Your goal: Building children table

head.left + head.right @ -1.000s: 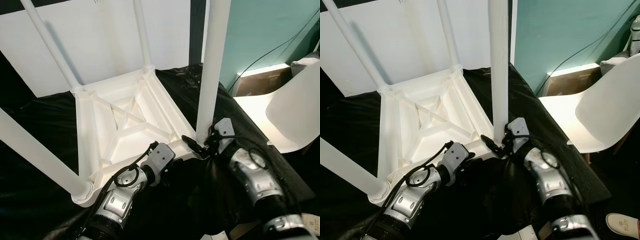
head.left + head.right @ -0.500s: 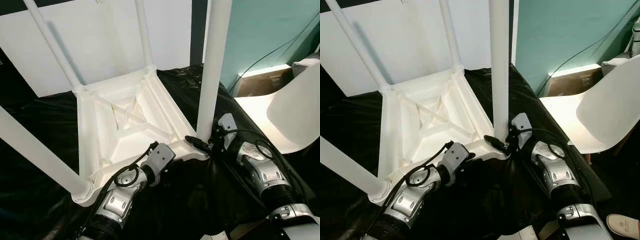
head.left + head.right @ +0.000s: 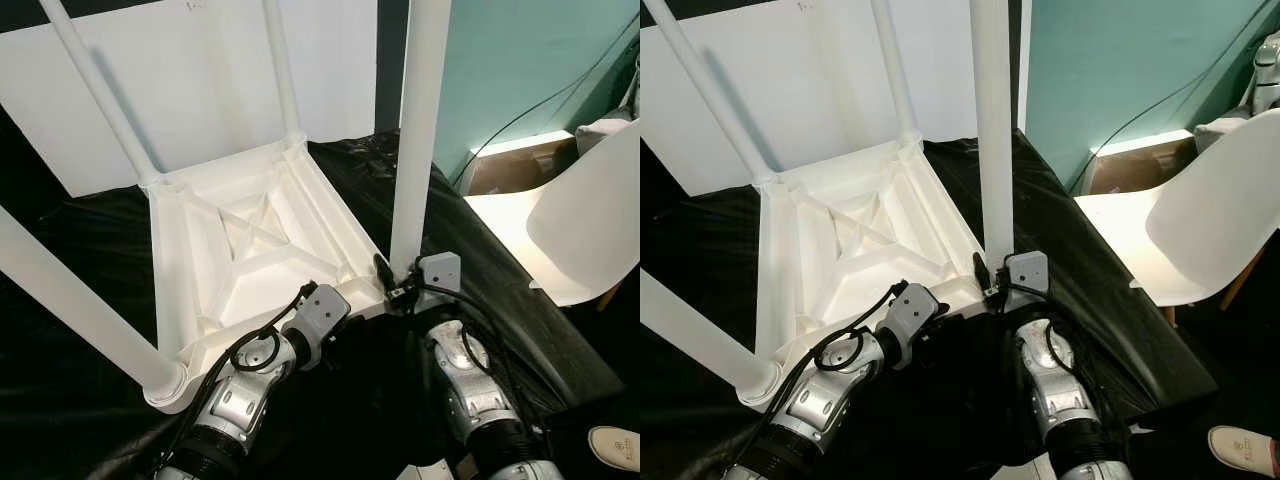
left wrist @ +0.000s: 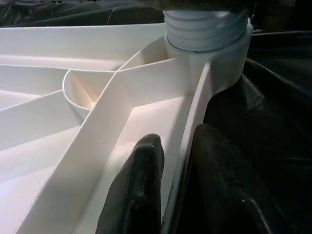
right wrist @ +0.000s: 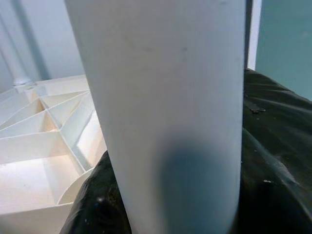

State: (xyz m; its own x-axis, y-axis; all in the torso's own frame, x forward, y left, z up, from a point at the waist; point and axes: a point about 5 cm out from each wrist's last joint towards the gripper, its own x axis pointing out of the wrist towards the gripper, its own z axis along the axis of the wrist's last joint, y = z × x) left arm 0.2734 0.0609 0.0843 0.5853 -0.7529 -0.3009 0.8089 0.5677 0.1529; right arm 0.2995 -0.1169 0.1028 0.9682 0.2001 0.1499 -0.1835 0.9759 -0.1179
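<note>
The white plastic children table point(image 3: 250, 240) lies upside down on a black cloth, with its legs pointing up. My left gripper point(image 4: 178, 141) is shut on the table's near rim, one black finger point(image 4: 141, 185) inside the rim wall and one outside. The threaded socket point(image 4: 204, 34) of the near right leg is just beyond it. My right gripper point(image 3: 393, 282) is clasped around the base of the near right leg point(image 3: 415, 150), which stands upright in its corner socket. That leg point(image 5: 165, 97) is very close in the right wrist view, with a black finger point(image 5: 97, 204) beside it.
A white chair point(image 3: 590, 220) stands to the right, with a cardboard box point(image 3: 515, 165) behind it against the teal wall. A white board point(image 3: 200, 80) leans at the back. A shoe point(image 3: 615, 445) is on the floor at bottom right. The black cloth point(image 3: 80, 240) covers the surface.
My right forearm has swung from the right side to in front of the leg, its wrist turning around the leg's base. The left arm and table have stayed put.
</note>
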